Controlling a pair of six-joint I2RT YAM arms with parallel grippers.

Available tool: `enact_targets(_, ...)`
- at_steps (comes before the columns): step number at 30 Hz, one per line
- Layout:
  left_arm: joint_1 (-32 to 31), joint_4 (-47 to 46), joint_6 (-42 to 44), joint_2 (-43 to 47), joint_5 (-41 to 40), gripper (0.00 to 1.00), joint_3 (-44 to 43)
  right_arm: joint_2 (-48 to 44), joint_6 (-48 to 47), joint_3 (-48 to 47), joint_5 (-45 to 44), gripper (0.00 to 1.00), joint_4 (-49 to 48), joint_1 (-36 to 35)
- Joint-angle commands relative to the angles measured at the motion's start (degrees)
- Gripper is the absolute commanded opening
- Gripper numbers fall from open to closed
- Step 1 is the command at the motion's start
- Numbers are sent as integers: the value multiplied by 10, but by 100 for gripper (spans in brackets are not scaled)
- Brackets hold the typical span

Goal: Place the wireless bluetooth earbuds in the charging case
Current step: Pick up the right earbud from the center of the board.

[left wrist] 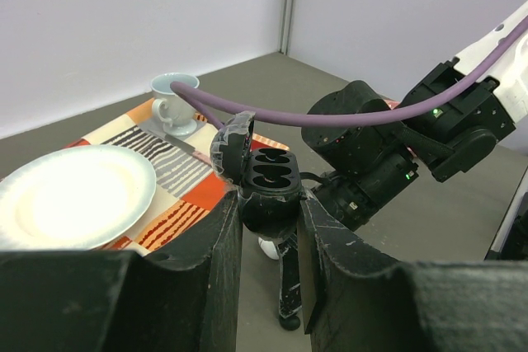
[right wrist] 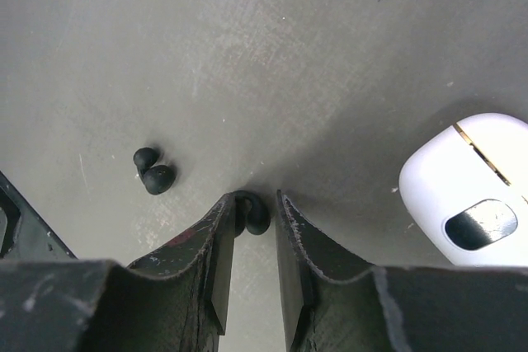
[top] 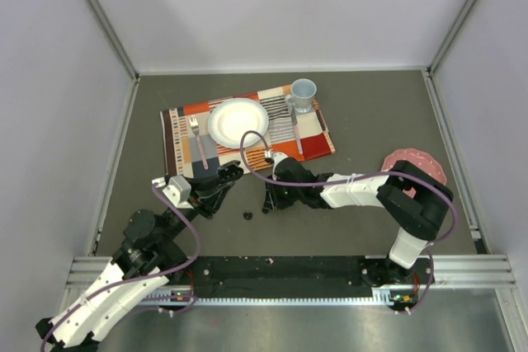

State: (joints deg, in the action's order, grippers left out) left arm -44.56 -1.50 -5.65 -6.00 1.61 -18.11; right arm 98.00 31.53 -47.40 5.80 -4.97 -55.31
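**Right gripper about to pinch a black earbud as the left is offering the open case**

The left gripper (left wrist: 270, 208) is clamping the black case (left wrist: 268, 187) by its lower half and holding it up off the table. It is tilting the case so that the open wells are facing up. The lid (left wrist: 231, 144) is standing hinged back, out of the way. Holding the case raised like this is, I judge, giving the right arm a steady target rather than one that would skid on the table.

The right gripper (right wrist: 250, 204) is reaching down to the table (right wrist: 289, 55). Its jaws are drawn nearly together on a black earbud (right wrist: 254, 213) sitting between the tips. It is not yet pinching the bud, which is still on the surface. The grip will be at the very tips on a small round thing, so a slip is looking possible.

A loose earbud (right wrist: 155, 174), also black, is lying just to one side, apart from the fingers. A closed white case (right wrist: 466, 204) is lying on the other side, near but not touching.

From above, both grippers are working close together just in front of the placemat (top: 312, 138), so the carry to the case is looking short. The wells are looking empty, so the pair is not yet seated. No white earbuds are showing in any view.
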Motion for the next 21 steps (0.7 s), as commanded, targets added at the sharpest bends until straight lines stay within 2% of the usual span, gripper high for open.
enact_targets(1,-1,-20,-1,-1,-5,0,-10,-3,-2,29,-9,28,8,1)
enact_targets(12,-1,-26,-5,-6,-5,0,-8,-12,-8,35,-27,36,19,-9)
enact_targets(21,-1,-27,-7,-9,-3,0,-8,-11,-11,47,-39,33,26,-9)
